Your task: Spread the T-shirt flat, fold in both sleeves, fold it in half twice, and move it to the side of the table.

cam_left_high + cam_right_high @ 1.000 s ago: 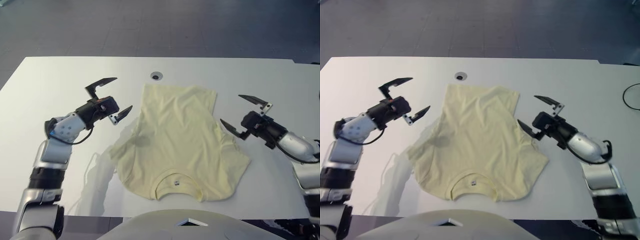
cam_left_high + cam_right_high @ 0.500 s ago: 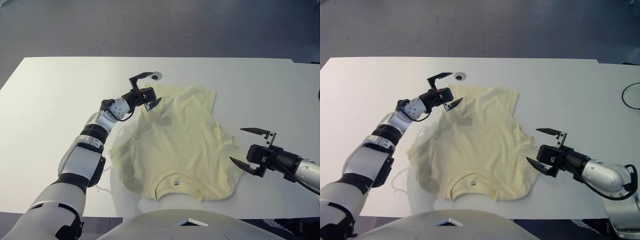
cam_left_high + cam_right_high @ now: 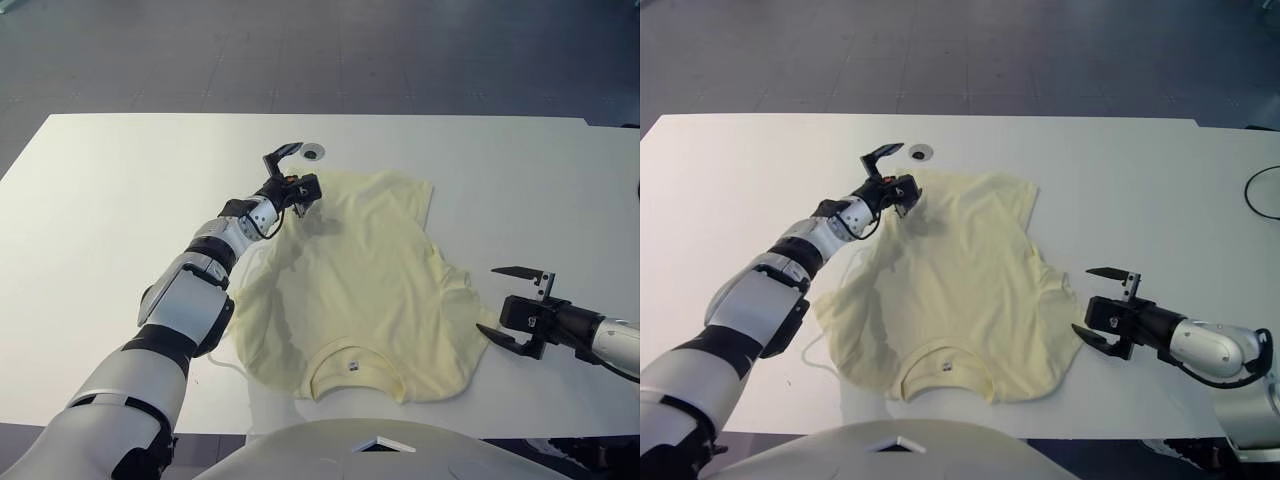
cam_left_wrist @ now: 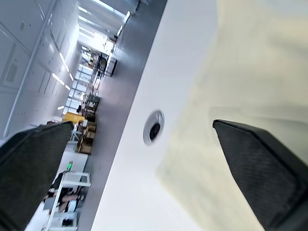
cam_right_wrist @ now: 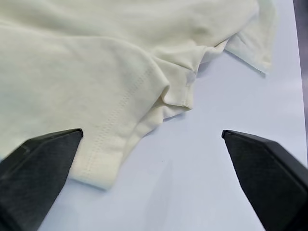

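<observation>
The pale yellow T-shirt (image 3: 360, 270) is laid out, a bit crumpled, in the middle of the white table (image 3: 110, 190), with its collar nearest the robot. The left gripper (image 3: 296, 172) is held wide open at the shirt's far left corner, near a small round hole (image 3: 314, 152). The right gripper (image 3: 490, 300) is held wide open just beside the right sleeve. Nothing is gripped.

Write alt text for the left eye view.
A pale yellow T-shirt lies rumpled on a white table. The open left claw is at its far left corner, the open right claw beside its near right sleeve.
</observation>
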You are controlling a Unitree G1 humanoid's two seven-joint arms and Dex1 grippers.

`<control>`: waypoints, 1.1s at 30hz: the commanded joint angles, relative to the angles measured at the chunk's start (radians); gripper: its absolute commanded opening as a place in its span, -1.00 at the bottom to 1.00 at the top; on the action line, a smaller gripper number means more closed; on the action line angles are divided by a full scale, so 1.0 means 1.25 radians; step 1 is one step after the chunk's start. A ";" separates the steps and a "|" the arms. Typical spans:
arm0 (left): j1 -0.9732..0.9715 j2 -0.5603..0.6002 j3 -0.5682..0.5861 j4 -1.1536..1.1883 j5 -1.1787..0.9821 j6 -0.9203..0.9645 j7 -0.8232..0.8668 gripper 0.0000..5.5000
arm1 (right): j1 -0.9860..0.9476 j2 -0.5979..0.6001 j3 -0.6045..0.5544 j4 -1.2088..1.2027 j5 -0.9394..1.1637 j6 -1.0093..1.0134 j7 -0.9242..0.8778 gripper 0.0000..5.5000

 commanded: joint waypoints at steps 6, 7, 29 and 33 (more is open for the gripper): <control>0.057 0.036 -0.020 0.015 0.013 0.038 -0.032 0.96 | 0.068 -0.046 0.037 0.055 -0.057 -0.032 0.029 0.95; 0.064 0.042 -0.020 0.015 0.012 0.039 -0.036 0.96 | 0.085 -0.053 0.032 0.051 -0.058 -0.037 0.036 0.95; 0.142 0.118 -0.012 -0.101 -0.047 -0.067 -0.102 0.96 | -0.085 -0.019 -0.118 -0.076 0.243 0.156 0.054 0.95; 0.154 0.181 0.012 -0.188 -0.067 -0.073 -0.126 0.96 | -0.133 -0.044 -0.145 -0.091 0.253 0.175 0.065 0.95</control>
